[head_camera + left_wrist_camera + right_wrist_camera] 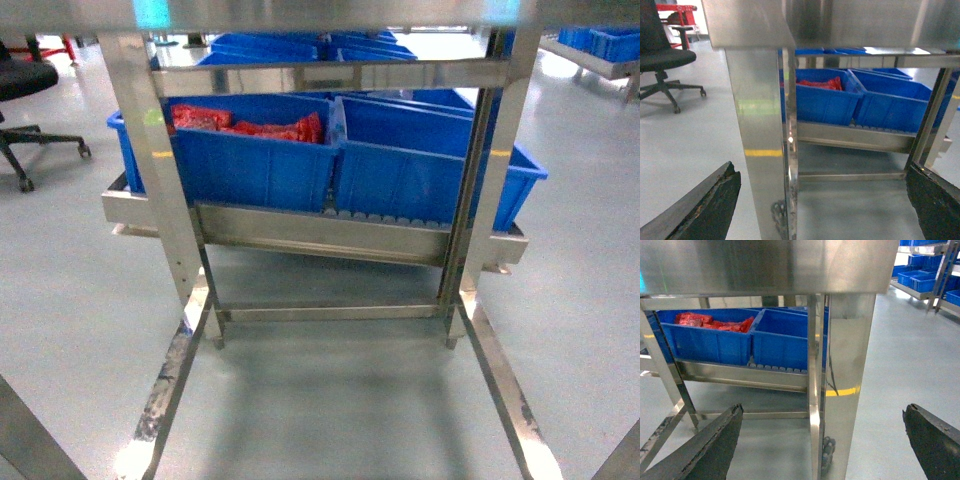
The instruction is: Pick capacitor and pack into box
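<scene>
Both grippers, left gripper (822, 205) and right gripper (822, 445), hang released; raise them above the counter (320, 12) before seeking capacitors.

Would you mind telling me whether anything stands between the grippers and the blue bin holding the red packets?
Yes. In both wrist views a steel table leg rises close ahead, with the blue bin of red packets behind the frame on the low rack. Both grippers are open. No pink box shows.
</scene>
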